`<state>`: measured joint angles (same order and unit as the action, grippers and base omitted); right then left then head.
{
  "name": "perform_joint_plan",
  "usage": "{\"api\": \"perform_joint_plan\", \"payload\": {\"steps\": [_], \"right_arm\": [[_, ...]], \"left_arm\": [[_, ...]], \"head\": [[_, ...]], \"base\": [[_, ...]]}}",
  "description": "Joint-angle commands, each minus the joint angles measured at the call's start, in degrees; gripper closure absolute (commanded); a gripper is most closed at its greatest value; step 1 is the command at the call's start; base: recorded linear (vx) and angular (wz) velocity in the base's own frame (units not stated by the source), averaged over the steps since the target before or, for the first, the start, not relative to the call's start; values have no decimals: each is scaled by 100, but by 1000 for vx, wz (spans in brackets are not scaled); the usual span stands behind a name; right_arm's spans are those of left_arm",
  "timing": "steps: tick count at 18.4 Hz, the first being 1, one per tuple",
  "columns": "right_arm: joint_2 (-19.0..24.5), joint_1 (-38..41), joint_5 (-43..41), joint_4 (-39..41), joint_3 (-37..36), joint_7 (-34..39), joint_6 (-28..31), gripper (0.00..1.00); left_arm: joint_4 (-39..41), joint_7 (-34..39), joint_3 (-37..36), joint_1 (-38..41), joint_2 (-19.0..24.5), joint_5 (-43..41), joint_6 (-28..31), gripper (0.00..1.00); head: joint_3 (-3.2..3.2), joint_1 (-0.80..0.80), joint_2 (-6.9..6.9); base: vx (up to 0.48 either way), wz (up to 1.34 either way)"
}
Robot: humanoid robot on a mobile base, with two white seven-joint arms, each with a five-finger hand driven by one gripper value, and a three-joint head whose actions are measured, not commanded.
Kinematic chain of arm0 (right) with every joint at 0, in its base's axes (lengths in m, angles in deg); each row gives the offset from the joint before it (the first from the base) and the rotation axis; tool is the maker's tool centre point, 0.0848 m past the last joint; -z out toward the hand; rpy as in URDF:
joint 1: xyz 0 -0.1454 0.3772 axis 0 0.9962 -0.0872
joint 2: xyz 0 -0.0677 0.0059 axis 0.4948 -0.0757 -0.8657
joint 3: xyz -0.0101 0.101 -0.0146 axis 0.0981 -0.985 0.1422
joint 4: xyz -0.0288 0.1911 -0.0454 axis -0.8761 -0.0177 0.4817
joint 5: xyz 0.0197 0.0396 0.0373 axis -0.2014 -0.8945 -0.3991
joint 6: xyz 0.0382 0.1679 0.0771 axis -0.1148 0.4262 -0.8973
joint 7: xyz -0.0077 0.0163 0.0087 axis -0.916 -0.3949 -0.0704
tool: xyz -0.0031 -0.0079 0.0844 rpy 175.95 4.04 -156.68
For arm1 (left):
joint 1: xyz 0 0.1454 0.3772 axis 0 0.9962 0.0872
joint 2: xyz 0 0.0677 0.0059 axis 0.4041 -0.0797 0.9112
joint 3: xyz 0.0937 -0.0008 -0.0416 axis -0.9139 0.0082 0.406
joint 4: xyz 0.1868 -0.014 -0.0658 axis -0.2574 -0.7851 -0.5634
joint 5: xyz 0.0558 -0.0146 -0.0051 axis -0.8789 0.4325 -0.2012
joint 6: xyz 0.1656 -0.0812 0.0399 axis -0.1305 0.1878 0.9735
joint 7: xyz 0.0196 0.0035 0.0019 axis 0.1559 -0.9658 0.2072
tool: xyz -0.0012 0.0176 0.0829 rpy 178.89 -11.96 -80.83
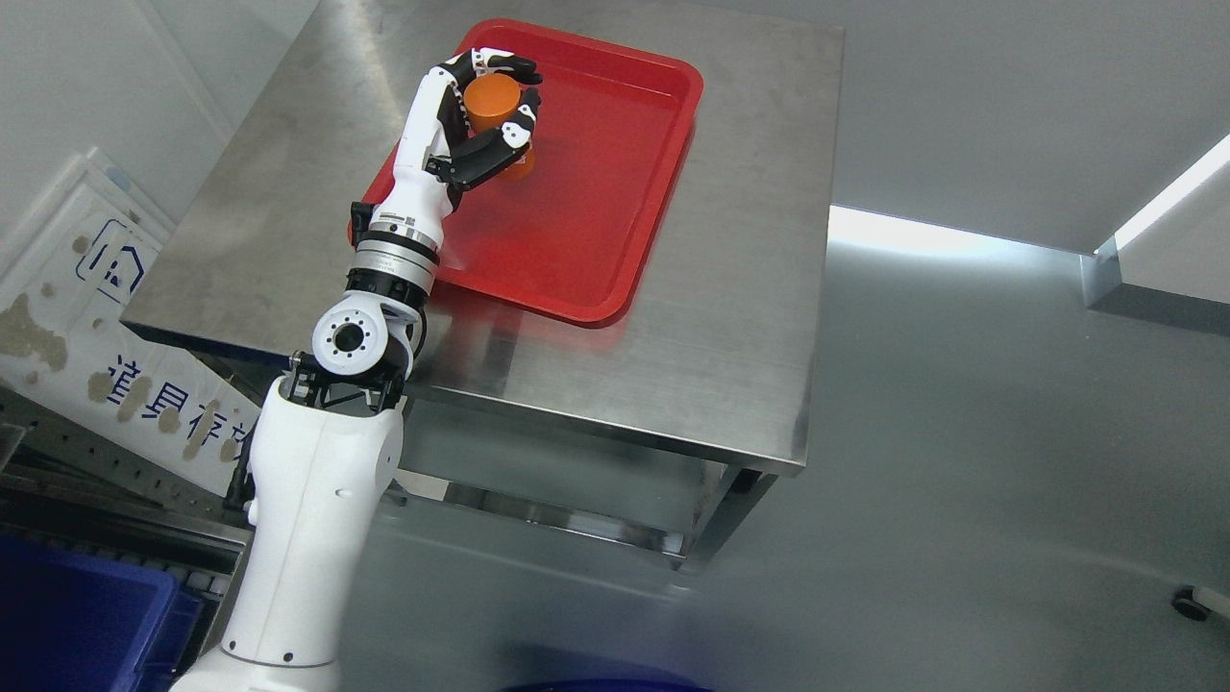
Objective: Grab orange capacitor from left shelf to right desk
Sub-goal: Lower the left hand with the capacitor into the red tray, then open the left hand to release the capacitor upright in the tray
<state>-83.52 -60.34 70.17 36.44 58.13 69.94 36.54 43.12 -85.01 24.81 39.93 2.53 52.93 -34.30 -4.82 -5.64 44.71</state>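
My left hand (pixel 495 101) is curled around an orange cylindrical capacitor (pixel 492 104) and holds it over the far left part of a red tray (pixel 615 173). The tray lies on a steel table (pixel 730 317). The capacitor's top face points up and left; its lower end shows below the fingers (pixel 485 154). I cannot tell whether it touches the tray floor. The white left arm (pixel 317 500) comes up from the lower left. The right arm is out of sight.
A blue bin (pixel 77 625) sits at the lower left by a shelf edge. A white sign with print (pixel 86 317) leans at the left. A caster wheel (pixel 1196 603) shows at the right edge on the grey floor.
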Motion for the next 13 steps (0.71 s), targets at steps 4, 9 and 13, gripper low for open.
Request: {"api": "perform_joint_plan", "payload": {"steps": [4, 9, 13], "right_arm": [[-100, 79, 0, 193, -62, 5, 3, 0], [-100, 79, 0, 193, -62, 5, 3, 0], [-100, 79, 0, 193, -62, 5, 3, 0]], "left_arm": [[-922, 13, -254, -329, 97, -28, 23, 88], [-913, 4, -298, -443, 97, -28, 356, 50], [-896, -22, -263, -487, 97, -28, 551, 11]], "head": [[0, 0, 0], [0, 0, 0], [0, 0, 0]], "base": [[0, 0], [0, 0], [0, 0]]}}
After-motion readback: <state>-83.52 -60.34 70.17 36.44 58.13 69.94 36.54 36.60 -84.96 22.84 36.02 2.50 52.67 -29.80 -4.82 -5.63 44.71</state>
